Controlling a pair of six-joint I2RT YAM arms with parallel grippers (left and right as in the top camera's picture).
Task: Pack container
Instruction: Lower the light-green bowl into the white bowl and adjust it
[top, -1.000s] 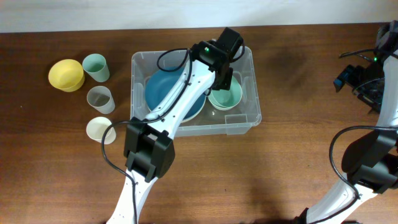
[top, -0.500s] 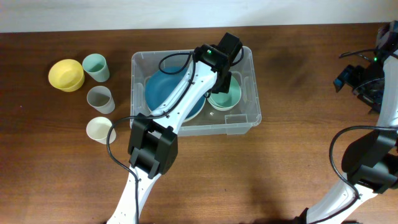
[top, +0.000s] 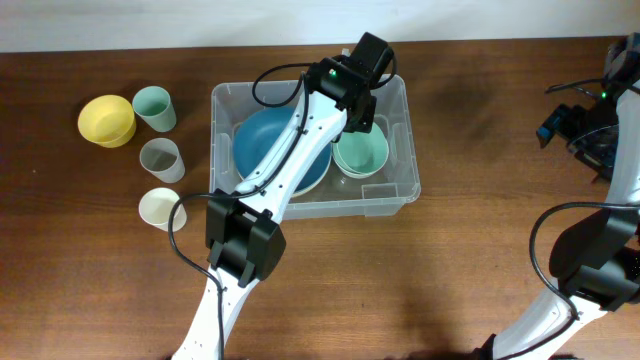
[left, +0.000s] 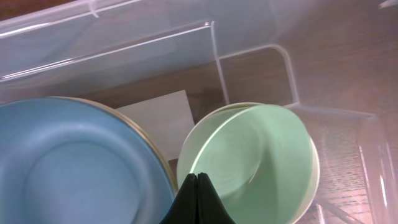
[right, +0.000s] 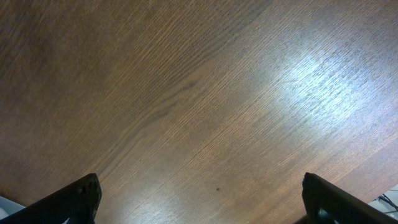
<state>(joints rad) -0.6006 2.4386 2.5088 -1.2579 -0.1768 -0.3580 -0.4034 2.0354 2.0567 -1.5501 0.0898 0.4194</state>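
Note:
The clear container stands mid-table, its white label showing on the base. Inside it lie a large blue bowl on the left and a mint green bowl on the right. My left gripper hangs over the container's back right part. In the left wrist view the left gripper is shut with nothing in it, just above the near rim of the green bowl, beside the blue bowl. My right gripper stands open over bare wood at the far right.
Left of the container stand a yellow bowl, a mint cup, a grey cup and a cream cup. The right arm sits by the table's right edge.
My left gripper has drawn back toward the container's far wall, uncovering more of the green bowl. The bowls and the right arm have not moved.

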